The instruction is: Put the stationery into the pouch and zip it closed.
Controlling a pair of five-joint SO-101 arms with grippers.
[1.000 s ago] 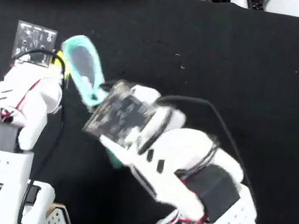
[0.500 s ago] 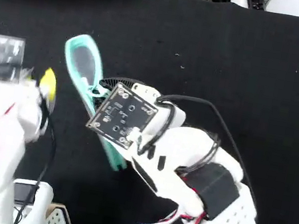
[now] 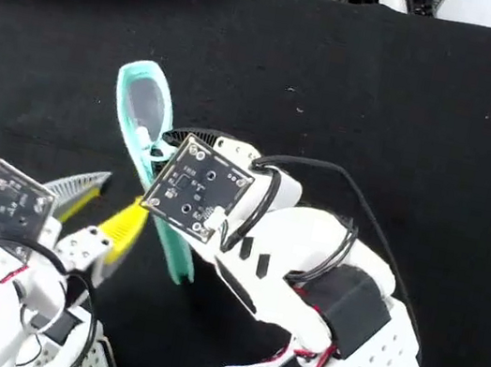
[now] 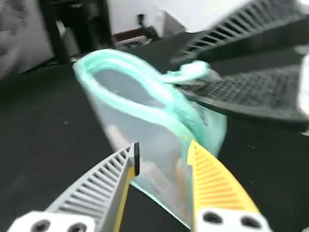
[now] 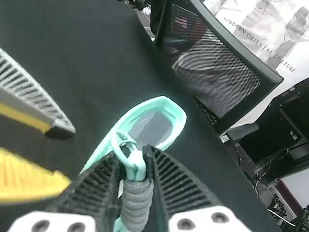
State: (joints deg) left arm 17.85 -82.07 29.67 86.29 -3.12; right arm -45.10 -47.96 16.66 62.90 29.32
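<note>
Closing your left gripper [image 4: 162, 151], part open by the near end of the teal pouch [image 3: 144, 109] held above the black table [image 3: 383, 103], should anchor it while your right gripper [image 5: 131, 159], clamped on the zip pull cord [image 5: 126, 144], draws straight along the zip.

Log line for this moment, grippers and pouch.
pouch: mouth open | right gripper: shut on pouch | left gripper: open, beside pouch

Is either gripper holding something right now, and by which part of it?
The right gripper is shut on the pouch, pinching the teal loop at its open rim. The left gripper is open and holds nothing.
</note>
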